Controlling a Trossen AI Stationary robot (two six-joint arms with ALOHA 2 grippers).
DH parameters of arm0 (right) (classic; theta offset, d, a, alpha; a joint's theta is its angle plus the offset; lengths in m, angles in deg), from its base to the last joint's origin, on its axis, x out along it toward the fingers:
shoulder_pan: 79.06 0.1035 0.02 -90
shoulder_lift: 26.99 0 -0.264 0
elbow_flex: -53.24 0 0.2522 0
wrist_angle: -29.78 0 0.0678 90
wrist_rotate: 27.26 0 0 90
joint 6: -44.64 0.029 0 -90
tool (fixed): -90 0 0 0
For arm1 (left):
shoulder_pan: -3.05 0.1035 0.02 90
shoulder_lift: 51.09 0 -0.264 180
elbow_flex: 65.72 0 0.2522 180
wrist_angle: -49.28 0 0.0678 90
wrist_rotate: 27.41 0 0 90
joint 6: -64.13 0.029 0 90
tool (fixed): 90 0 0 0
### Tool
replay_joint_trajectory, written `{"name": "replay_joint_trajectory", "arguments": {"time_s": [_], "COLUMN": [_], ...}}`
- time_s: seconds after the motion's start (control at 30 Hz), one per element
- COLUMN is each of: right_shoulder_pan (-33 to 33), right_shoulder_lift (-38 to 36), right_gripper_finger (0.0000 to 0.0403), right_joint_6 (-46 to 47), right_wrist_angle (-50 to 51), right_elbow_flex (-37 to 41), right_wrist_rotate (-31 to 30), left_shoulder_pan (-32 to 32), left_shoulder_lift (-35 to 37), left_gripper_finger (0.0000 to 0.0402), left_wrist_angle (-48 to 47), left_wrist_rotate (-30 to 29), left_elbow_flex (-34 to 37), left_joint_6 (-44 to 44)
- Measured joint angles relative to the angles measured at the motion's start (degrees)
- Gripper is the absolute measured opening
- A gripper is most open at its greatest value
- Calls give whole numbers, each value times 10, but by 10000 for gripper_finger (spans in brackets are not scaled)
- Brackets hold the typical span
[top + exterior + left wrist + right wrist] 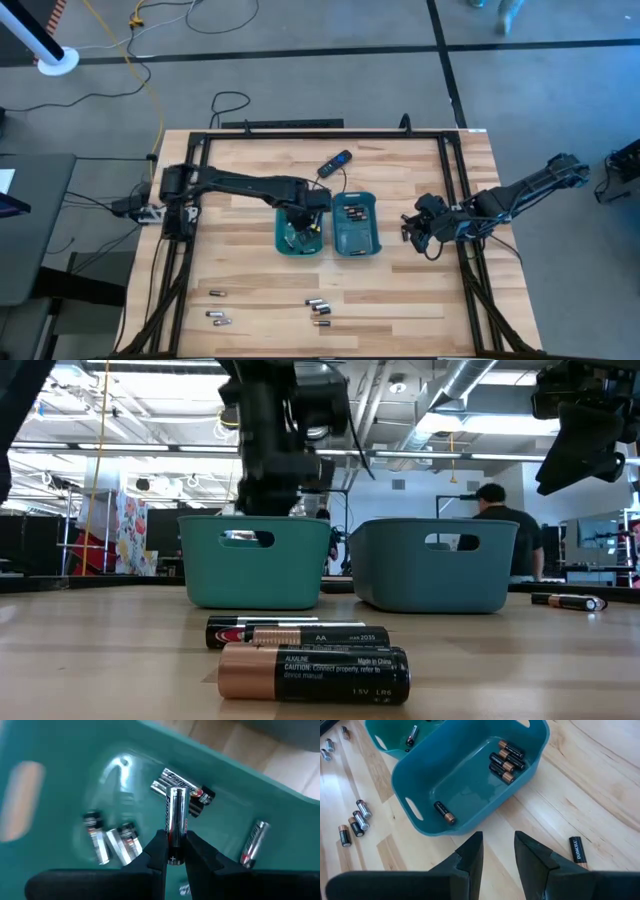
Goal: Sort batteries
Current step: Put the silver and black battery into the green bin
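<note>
My left gripper [300, 228] hangs over the left teal tray [283, 240], shut on a silvery battery [175, 812]. Several silvery batteries [112, 842] lie on that tray's floor. The right teal tray [420, 785] holds several dark batteries with coppery ends [506, 759]. My right gripper [498, 852] stands open above the bare table to the right of that tray, with nothing between its fingers. A dark battery [578, 851] lies on the wood beside it. More batteries [318, 304] lie loose near the table's front edge. My left gripper pinches the silvery battery by one end [172, 854] between its two fingers. The fingers point steeply down into the left tray. The battery sticks out beyond the fingertips in line with them, lifted clear of the tray floor.
A black remote [335, 162] lies behind the trays toward the far edge. Loose batteries [217, 316] sit at the front left, and two dark ones [312, 672] lie close to the low camera. A person [497, 520] stands in the room behind the table.
</note>
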Motion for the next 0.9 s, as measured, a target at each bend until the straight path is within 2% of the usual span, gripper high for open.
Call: {"name": "replay_joint_trajectory", "arguments": {"time_s": [0.2, 0.37, 0.63, 0.9], "right_shoulder_pan": [0, 0, 0, 0], "right_shoulder_lift": [0, 0, 0, 0], "right_gripper_finger": [127, 127, 127, 127], "right_joint_6": [-9, -20, -27, -27], "right_wrist_angle": [0, 0, 0, 0], "right_elbow_flex": [0, 0, 0, 0], "right_wrist_rotate": [0, 0, 0, 0], "left_shoulder_pan": [0, 0, 0, 0], "left_shoulder_lift": [-47, -48, -47, -46], "left_gripper_finger": [36, 41, 141, 174], "left_wrist_angle": [12, 14, 14, 10], "left_wrist_rotate": [12, 10, 9, 16], "left_elbow_flex": [0, 0, 0, -13], "left_joint_6": [-48, -64, -79, -71]}}
